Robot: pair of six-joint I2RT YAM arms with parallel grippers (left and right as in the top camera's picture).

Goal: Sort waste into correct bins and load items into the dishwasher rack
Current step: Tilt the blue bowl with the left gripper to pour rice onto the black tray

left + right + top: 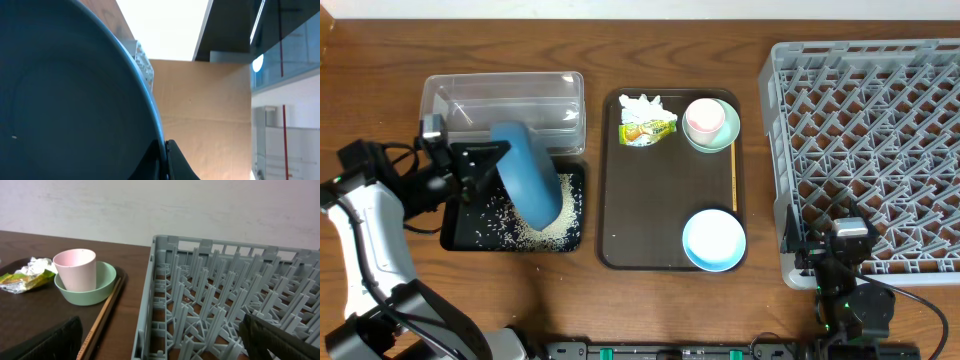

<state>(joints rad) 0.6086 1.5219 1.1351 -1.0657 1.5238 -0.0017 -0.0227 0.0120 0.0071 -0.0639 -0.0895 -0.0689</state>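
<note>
White rice point(530, 232) is found tipped into the black tray point(465, 236), over which the dark blue bowl point(525, 175) is held on edge by the left gripper point(483, 166). Tissue point(640, 105), wrapper point(648, 130), pink cup point(705, 117), green bowl point(726, 141) and light blue bowl point(714, 240) are listed unsorted on the brown tray point(607, 190); the rack point(880, 120) is unloaded, the right gripper point(162, 342) spread wide beside it.

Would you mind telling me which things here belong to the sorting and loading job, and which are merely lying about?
Part of the job: dark blue bowl, rice, black tray, clear tub, tissue, wrapper, pink cup, pale green bowl, light blue bowl, dishwasher rack.
Lying about: brown serving tray, wooden stick.
</note>
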